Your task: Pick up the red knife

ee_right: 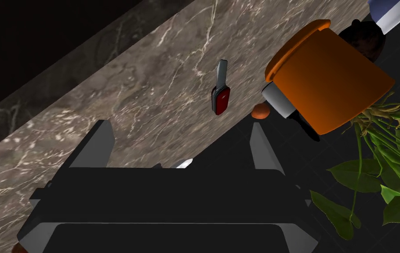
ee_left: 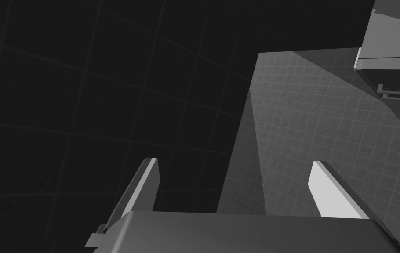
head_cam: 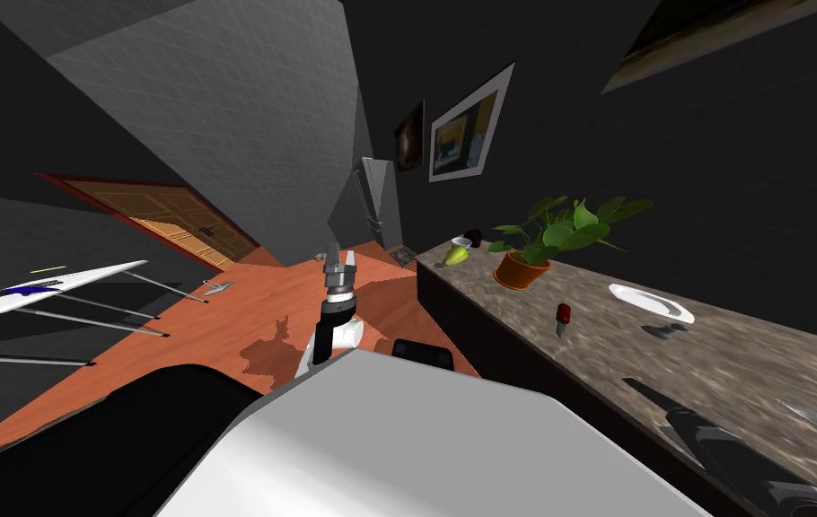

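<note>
Just 1 red knife (head_cam: 563,316), 1 orange pot (head_cam: 518,269), 1 plate (head_cam: 651,303).

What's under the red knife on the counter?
Just the brown veined counter: the red knife lies flat on it, apart from the orange plant pot. The patch directly beneath the knife is covered, so anything there can't be seen.

Our left arm (head_cam: 333,337) extends forward near centre. Our left gripper (head_cam: 341,255) points to the far side, fingers (ee_left: 333,193) spread apart and holding nothing. Our right forearm (head_cam: 739,462) reaches out low on the right. Our right gripper (ee_right: 179,127) has its fingers parted and grips nothing.
</note>
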`<state>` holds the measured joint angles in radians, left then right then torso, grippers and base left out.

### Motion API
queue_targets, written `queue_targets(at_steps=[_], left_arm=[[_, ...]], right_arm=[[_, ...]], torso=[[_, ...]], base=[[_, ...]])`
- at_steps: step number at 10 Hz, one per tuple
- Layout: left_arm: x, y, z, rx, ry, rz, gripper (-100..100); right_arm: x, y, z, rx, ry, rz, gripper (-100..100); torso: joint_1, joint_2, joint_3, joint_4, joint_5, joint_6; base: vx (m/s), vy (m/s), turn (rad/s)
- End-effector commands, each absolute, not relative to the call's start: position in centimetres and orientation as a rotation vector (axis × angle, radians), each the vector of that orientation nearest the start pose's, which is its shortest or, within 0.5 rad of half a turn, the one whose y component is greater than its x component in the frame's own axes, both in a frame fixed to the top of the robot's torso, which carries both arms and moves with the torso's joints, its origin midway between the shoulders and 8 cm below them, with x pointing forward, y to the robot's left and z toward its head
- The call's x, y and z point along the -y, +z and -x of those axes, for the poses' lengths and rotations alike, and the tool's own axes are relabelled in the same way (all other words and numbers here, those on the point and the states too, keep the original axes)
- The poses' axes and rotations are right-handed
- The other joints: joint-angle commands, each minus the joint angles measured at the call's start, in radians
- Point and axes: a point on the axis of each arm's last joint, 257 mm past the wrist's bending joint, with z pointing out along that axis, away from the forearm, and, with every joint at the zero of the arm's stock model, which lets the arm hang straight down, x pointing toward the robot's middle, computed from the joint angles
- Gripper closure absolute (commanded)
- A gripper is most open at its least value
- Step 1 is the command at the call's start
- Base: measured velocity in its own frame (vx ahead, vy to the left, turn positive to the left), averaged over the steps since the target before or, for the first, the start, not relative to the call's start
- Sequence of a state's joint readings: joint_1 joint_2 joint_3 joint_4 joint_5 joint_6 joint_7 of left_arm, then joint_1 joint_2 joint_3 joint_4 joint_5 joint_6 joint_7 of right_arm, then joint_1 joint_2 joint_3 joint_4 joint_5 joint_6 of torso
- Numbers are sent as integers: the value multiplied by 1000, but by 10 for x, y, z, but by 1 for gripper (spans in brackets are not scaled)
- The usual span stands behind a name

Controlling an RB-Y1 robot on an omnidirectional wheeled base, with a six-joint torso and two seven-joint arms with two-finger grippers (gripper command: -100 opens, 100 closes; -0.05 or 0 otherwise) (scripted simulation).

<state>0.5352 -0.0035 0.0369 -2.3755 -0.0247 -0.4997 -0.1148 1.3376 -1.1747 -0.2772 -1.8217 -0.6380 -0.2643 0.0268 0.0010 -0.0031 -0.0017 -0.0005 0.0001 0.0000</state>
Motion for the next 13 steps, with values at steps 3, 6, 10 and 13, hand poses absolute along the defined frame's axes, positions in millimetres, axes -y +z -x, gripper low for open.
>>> queue_targets(at_steps=[3,6,10,13], left_arm=[[-286,56,-320,-605,-1143,545,0],[-286,56,-320,-605,-1143,545,0],[-286,56,-320,-605,-1143,545,0],[-286,56,-320,-605,-1143,545,0]], right_arm=[[603,-293,-127,-2018,273,-1285,-100],[611,-298,-118,-2081,224,-1289,-100],[628,-309,-94,-2174,124,-1321,-100],[642,-317,-69,-2255,25,-1351,-100]], torso=[[-1,-1,0,0,0,0],[-1,-1,-1,0,0,-1],[-1,-1,-1,0,0,0],[-1,-1,-1,0,0,0]], base=[[48,11,155],[50,7,124],[56,-2,143],[57,-12,158]])
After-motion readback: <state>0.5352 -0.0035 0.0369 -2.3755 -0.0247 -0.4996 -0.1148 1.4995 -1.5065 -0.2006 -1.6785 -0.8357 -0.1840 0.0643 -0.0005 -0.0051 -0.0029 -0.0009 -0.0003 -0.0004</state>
